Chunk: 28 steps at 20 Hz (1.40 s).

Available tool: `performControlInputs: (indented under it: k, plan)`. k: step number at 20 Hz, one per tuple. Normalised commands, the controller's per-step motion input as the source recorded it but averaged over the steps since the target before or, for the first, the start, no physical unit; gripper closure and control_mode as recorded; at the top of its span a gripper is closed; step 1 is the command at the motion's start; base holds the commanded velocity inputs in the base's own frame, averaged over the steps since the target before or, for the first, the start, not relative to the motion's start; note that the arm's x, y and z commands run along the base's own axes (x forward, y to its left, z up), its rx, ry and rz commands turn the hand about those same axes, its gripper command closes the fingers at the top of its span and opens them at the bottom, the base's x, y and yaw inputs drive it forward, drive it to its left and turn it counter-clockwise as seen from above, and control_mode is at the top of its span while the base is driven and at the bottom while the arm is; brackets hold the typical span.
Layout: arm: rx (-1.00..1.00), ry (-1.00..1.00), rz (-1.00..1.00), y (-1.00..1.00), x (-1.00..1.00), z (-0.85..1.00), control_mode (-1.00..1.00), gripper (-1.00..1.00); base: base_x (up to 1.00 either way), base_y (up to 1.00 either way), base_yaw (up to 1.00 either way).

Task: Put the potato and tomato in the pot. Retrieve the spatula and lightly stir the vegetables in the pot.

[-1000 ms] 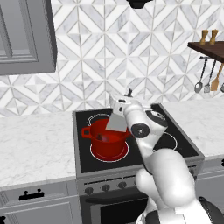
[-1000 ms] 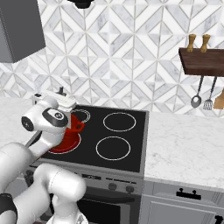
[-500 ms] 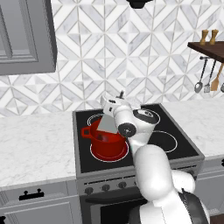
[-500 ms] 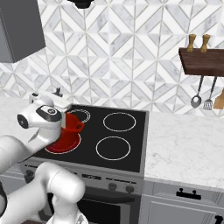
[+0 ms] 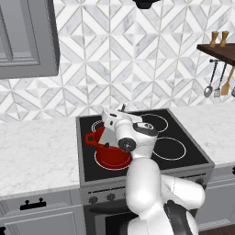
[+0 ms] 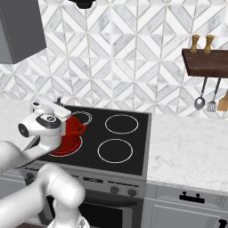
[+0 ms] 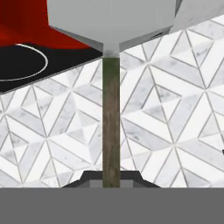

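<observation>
stirring with the spatula over the red pot

i am holding the spatula (image 7: 111,131) with the gripper (image 7: 111,181) clamped shut on its thin dark handle, and its pale grey blade is leaning at the pot (image 5: 110,155), which is sitting on the front left burner of the stove (image 5: 183,158). from the base views i am unable to tell whether the blade is reaching inside, or whether the vegetables are in there; the arm is hiding the rim. i am judging that a wide sweep risks catching the wall and shoving the pot off its ring. i am reading no labels or writing anywhere.
</observation>
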Motion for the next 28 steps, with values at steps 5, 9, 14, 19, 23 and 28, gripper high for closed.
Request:
performControlInputs:
  k: [5,9,14,19,23,28]
  plan:
    - [-0.04,0.02,0.0,0.08,0.0,-0.63,-1.0,1.0,0.0,0.0,0.0]
    - [-0.13,0.1,0.0,0.0,0.0,-0.58,-1.0,1.0,0.0,0.0,0.0]
    - [-0.25,-0.21,-0.09,0.0,0.0,-0.72,-1.0,1.0,0.0,0.0,0.0]
    - [-0.18,-0.01,-0.11,-0.15,0.0,-0.03,-1.0,1.0,0.0,0.0,0.0]
    - [-0.13,0.0,-0.1,-0.26,0.0,0.0,-1.0,1.0,0.0,0.0,0.0]
    - [0.02,-0.07,-0.05,0.06,0.0,0.13,-1.0,1.0,0.0,0.0,0.0]
